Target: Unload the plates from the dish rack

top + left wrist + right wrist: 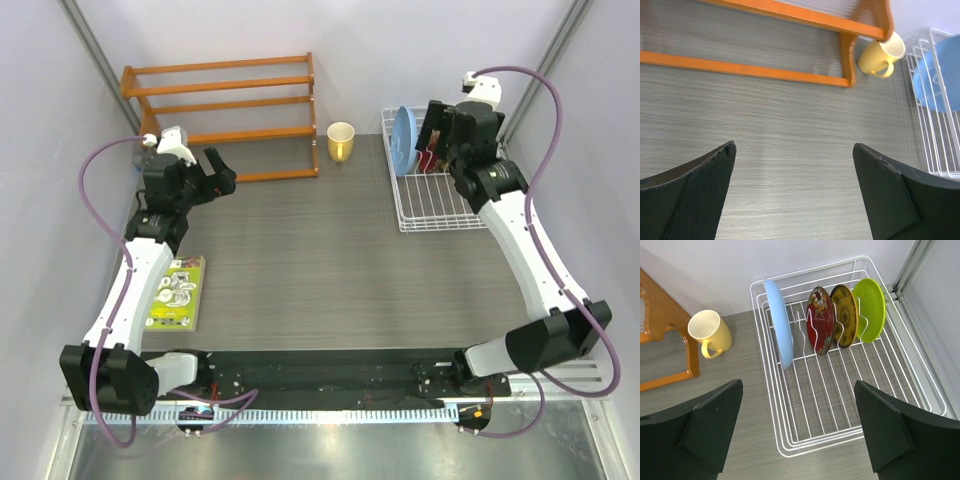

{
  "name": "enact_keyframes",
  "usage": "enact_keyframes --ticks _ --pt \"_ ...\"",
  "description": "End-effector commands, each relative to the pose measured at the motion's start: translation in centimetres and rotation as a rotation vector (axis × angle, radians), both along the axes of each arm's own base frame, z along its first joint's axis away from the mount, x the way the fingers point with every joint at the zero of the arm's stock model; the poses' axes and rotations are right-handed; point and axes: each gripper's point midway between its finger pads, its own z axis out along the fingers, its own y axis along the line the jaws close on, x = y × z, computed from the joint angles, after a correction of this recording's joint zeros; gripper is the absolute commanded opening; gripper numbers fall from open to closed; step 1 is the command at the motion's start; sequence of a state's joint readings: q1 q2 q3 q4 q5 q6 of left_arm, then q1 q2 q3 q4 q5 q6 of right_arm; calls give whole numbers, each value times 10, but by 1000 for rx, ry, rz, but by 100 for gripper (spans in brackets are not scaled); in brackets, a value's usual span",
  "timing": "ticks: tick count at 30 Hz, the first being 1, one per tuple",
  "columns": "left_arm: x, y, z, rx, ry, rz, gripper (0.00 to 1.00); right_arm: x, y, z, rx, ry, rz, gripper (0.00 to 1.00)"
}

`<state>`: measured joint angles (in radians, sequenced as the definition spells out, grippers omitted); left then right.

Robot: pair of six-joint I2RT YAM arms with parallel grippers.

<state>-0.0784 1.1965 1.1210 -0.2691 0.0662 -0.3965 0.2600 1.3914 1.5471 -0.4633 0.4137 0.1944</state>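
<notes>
Right wrist view, entries taken against the dish rack [812, 449].

1. Plates: four, all on edge between the dividers along the rack's far end. The light blue plate [779, 322] is by its left wall, followed by an empty slot. Next comes the red patterned plate [820, 320], with the yellow-brown plate [844, 315] close beside it. The lime green plate [871, 307] is nearest its right wall. None unloaded yet.
2. My right end effector [799, 387]: released, fingers spread wide, hanging above the rack's near half and holding nothing.
3. My left end effector [795, 147]: likewise spread and empty, well apart from the rack on its left side.
4. Yellow cup [710, 332]: on the bench [752, 440] just outside the rack's left wall, with the orange shelf [690, 357] beyond it. Not for lifting.

Handling note, my judgement: start with an outer plate, since the red and yellow-brown pair leave little finger room. I would turn the wrist so the fingers straddle the plate's thickness and pinch the top rim. Then lift straight up until clear of the dividers and the rack's wall, and carry it out. A tilted pull may snag wire or tip a neighbour.
</notes>
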Motion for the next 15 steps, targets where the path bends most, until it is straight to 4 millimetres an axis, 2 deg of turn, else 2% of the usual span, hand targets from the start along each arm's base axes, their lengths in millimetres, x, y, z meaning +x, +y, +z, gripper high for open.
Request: enact_keyframes --ticks 1,2,3,4,5,6,8,9,10,11,12,14,15 --pt "9 15 21 -12 -6 105 99 16 6 37 13 -108 13 100" --pt "11 14 19 -27 16 107 99 16 12 34 -14 -101 68 100" --pt "17 21 9 -41 48 167 100 24 7 23 -19 -138 28 100" --pt "22 26 11 -69 65 211 100 28 3 21 28 -167 -13 100" --pt "16 30 -6 -122 155 275 99 35 -4 13 54 -185 -63 100" --pt "23 37 -23 -116 211 307 99 45 -3 15 79 -231 -66 100" --pt "32 29 -29 -133 246 240 99 62 -8 13 5 -209 -45 100" --pt "35 33 -39 -149 280 259 100 82 -5 7 -34 -172 -39 100" --pt "37 31 -53 -172 336 255 99 92 -6 5 -74 -146 -40 100" --pt "40 26 -60 -218 357 253 99 97 -9 -6 -121 -72 -50 100" --pt "44 34 -67 -245 368 265 99 122 -8 -5 -141 -61 -64 100" --pt "52 23 -82 -311 391 209 100 141 -9 -14 -180 -21 -72 100" --pt "55 23 -86 -329 393 207 99 148 -8 0 -180 -42 -71 100"
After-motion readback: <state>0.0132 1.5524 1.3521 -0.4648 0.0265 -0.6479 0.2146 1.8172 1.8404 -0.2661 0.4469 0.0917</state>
